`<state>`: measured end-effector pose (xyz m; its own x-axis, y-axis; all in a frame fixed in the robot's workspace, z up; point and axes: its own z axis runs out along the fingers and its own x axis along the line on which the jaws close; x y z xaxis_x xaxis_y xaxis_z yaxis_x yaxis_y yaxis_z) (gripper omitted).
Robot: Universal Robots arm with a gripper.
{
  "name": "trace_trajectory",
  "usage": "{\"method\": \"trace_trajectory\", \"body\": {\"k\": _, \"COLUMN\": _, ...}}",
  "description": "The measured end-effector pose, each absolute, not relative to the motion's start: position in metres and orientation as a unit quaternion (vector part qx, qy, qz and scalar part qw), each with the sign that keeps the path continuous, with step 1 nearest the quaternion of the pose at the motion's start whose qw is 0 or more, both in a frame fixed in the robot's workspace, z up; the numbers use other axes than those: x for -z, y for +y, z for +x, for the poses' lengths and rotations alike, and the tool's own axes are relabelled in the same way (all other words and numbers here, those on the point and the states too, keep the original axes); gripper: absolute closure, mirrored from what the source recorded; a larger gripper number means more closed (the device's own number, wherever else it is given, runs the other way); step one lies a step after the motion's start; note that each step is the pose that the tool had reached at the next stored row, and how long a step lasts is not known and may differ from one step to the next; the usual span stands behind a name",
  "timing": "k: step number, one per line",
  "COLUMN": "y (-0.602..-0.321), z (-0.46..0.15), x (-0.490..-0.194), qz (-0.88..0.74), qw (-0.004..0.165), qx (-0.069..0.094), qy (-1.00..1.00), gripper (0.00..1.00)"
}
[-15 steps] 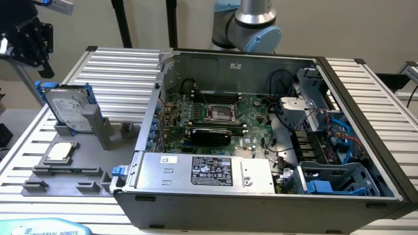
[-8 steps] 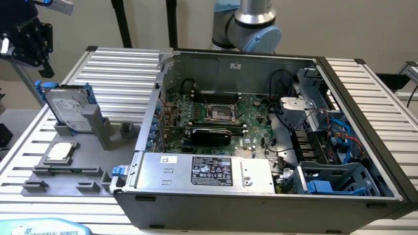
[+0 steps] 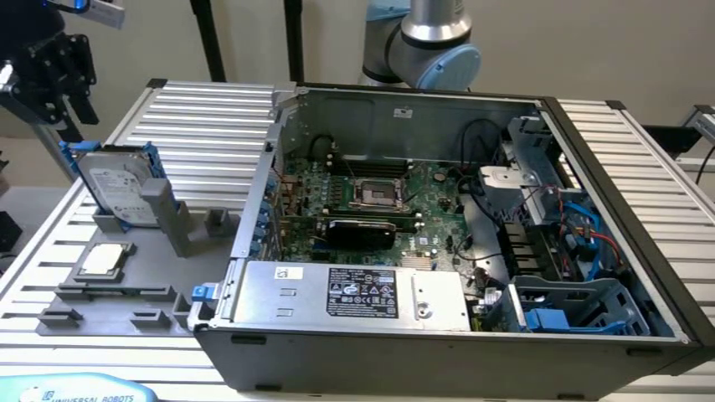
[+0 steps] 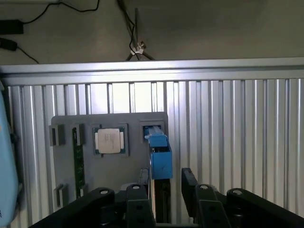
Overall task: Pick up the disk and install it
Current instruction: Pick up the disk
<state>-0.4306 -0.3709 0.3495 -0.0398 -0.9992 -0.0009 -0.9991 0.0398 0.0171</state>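
Observation:
The disk, silver-grey with a white label and a blue carrier frame, stands upright in a grey holder at the exterior view's left. From the wrist view I see it edge-on, its blue frame facing up. My black gripper hangs above and behind it, apart from it. The gripper is open, and the two fingers stand on either side of the line of the disk's edge, with nothing between them.
A grey fixture plate carries a small square silver chip and a green memory stick. The open computer case fills the exterior view's right, with a silver power supply and a blue drive cage at its front.

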Motion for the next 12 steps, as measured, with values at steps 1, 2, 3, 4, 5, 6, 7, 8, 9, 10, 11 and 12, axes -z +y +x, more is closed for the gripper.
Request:
{"method": "trace_trajectory", "body": {"k": 1, "y": -0.371, "z": -0.431, "x": -0.349, "qz": 0.693, "qw": 0.006, "qx": 0.006, "qy": -0.721, "gripper": 0.53}}
{"method": "trace_trajectory", "body": {"k": 2, "y": -0.371, "z": -0.431, "x": -0.347, "qz": 0.693, "qw": 0.006, "qx": 0.006, "qy": -0.721, "gripper": 0.53}}
{"method": "trace_trajectory", "body": {"k": 3, "y": -0.371, "z": -0.431, "x": -0.346, "qz": 0.693, "qw": 0.006, "qx": 0.006, "qy": -0.721, "gripper": 0.46}}
{"method": "trace_trajectory", "body": {"k": 4, "y": -0.371, "z": -0.431, "x": -0.344, "qz": 0.693, "qw": 0.006, "qx": 0.006, "qy": -0.721, "gripper": 0.46}}
{"method": "trace_trajectory", "body": {"k": 5, "y": -0.371, "z": -0.432, "x": -0.342, "qz": 0.693, "qw": 0.006, "qx": 0.006, "qy": -0.721, "gripper": 0.46}}
{"method": "trace_trajectory", "body": {"k": 6, "y": -0.371, "z": -0.432, "x": -0.341, "qz": 0.693, "qw": 0.006, "qx": 0.006, "qy": -0.721, "gripper": 0.46}}
{"method": "trace_trajectory", "body": {"k": 7, "y": -0.371, "z": -0.432, "x": -0.339, "qz": 0.693, "qw": 0.006, "qx": 0.006, "qy": -0.721, "gripper": 0.46}}
{"method": "trace_trajectory", "body": {"k": 8, "y": -0.371, "z": -0.433, "x": -0.337, "qz": 0.693, "qw": 0.006, "qx": 0.006, "qy": -0.721, "gripper": 0.46}}
{"method": "trace_trajectory", "body": {"k": 9, "y": -0.371, "z": -0.433, "x": -0.335, "qz": 0.693, "qw": 0.006, "qx": 0.006, "qy": -0.721, "gripper": 0.46}}
{"method": "trace_trajectory", "body": {"k": 10, "y": -0.371, "z": -0.433, "x": -0.333, "qz": 0.693, "qw": 0.006, "qx": 0.006, "qy": -0.721, "gripper": 0.46}}
{"method": "trace_trajectory", "body": {"k": 11, "y": -0.371, "z": -0.433, "x": -0.331, "qz": 0.693, "qw": 0.006, "qx": 0.006, "qy": -0.721, "gripper": 0.46}}
{"method": "trace_trajectory", "body": {"k": 12, "y": -0.371, "z": -0.433, "x": -0.330, "qz": 0.693, "qw": 0.006, "qx": 0.006, "qy": -0.721, "gripper": 0.46}}
